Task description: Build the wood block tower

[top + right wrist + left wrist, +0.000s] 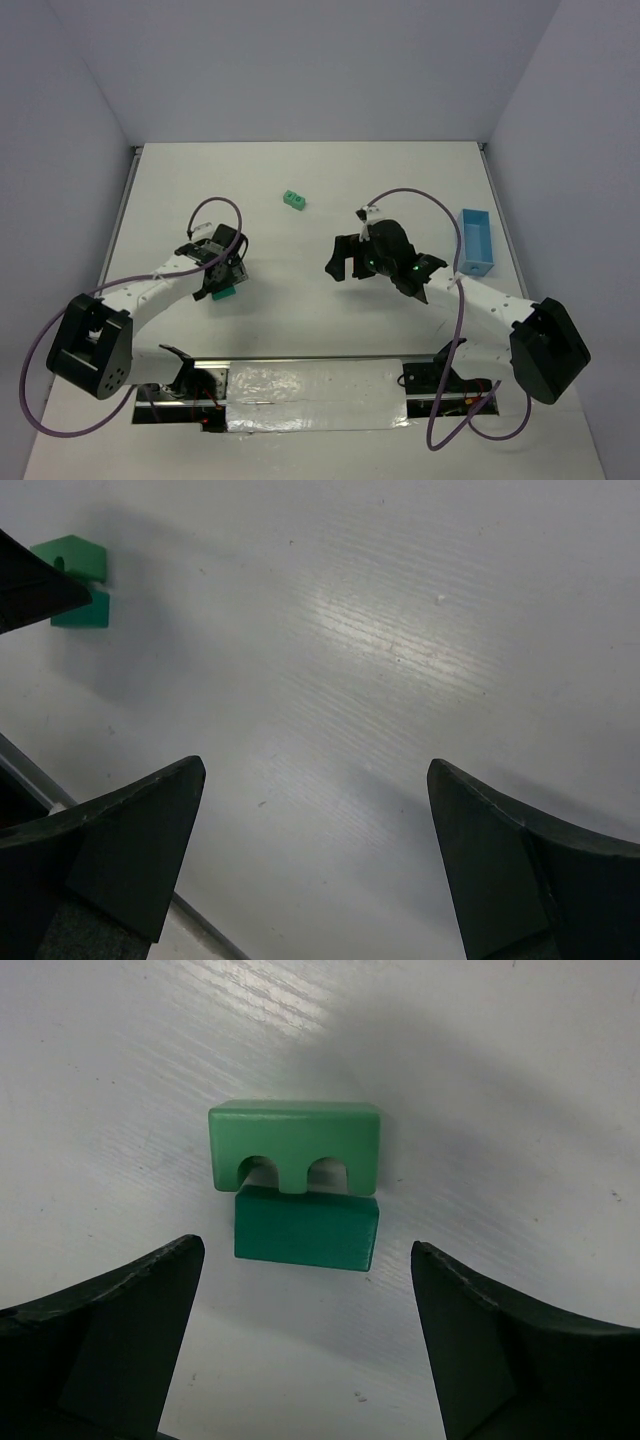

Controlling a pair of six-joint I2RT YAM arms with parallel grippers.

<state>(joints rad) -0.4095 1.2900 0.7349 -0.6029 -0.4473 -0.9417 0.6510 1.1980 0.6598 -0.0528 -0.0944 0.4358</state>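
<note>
Green blocks half-hidden under left fingers

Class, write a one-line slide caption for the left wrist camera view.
Open jaws flank a light green arched block touching a darker green block on the white table.

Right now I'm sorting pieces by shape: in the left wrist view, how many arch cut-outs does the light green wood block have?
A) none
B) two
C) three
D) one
B: the light green wood block shows two small arches along the edge that meets the dark green rectangular wood block.
</note>
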